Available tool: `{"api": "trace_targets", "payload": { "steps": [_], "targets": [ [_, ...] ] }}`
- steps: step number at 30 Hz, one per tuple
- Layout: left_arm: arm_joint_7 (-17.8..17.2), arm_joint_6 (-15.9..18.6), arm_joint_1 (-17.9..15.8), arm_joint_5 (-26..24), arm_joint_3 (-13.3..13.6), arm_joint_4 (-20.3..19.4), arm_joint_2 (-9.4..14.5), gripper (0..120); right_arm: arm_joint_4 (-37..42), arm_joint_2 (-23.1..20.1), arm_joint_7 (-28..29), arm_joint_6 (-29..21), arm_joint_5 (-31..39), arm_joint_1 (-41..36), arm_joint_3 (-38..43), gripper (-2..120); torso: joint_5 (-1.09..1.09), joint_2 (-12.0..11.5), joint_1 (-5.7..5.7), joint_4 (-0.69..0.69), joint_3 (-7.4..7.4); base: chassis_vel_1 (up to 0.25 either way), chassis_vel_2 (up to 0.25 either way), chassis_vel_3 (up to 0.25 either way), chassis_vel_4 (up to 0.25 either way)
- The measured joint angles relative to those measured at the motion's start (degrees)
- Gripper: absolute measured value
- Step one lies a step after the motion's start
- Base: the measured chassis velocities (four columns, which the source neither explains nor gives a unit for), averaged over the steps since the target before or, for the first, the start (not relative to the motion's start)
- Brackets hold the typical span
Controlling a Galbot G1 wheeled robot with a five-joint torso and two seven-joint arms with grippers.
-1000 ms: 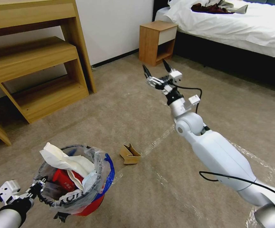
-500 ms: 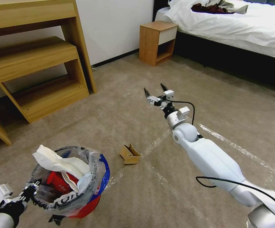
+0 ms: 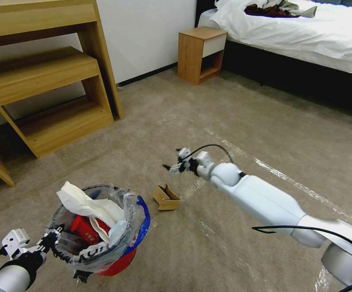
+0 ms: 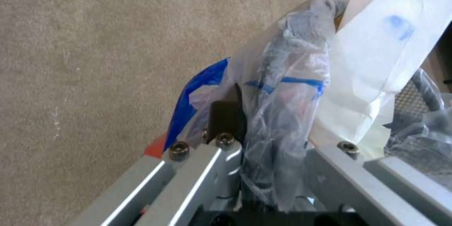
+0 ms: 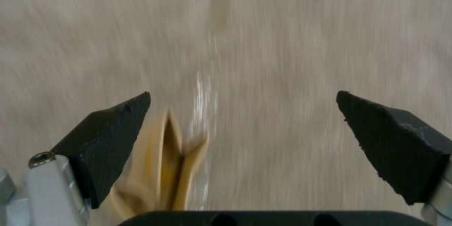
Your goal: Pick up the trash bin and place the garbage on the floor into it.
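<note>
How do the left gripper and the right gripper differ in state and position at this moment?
The left gripper is shut on the trash bin, clamping its bag-lined rim; the right gripper is open and holds nothing. The left sits at the bin's side; the right hangs above the floor, over the brown cardboard scrap. Both have black fingers.

Bright even indoor light, soft shadows, glare on floor (image 3: 265, 121) tape, motion blur in right wrist view
</note>
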Motion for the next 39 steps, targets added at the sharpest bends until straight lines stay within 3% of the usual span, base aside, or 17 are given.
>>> {"api": "trace_targets", "payload": {
  "steps": [1, 4, 12, 39],
  "targets": [
    [0.00, 0.00, 0.00, 0.00, 0.00, 0.00, 0.00, 0, 0.00, 0.00, 0.00, 0.00, 0.00, 0.00, 0.00, 100, 0.00, 0.00, 0.00, 0.00, 0.00, 0.000, 0.000, 0.000, 0.000],
    [0.14, -0.07, -0.04, 0.05, 0.00, 0.19, 0.01, 0, -0.45, 3.39, 3.63, -8.48, 1.28, -0.05, -2.52, 100, 0.02, 0.00, 0.00, 0.00, 0.00, 0.000, 0.000, 0.000, 0.000],
    [0.19, -0.13, -0.13, 0.04, -0.51, 0.77, 0.36, 0, -3.46, 9.47, 7.58, -12.56, 5.02, -0.51, -4.10, 100, 0.01, 0.00, 0.00, 0.00, 0.00, 0.000, 0.000, 0.000, 0.000],
    [0.66, -0.14, -0.07, 1.75, 1.44, 0.93, -0.31, 0, -17.81, 16.15, 11.00, -7.46, 4.43, -3.13, -1.67, 100, 0.02, 0.00, 0.00, -0.01, 0.00, 0.000, 0.000, 0.000, 0.000]
  ]
}}
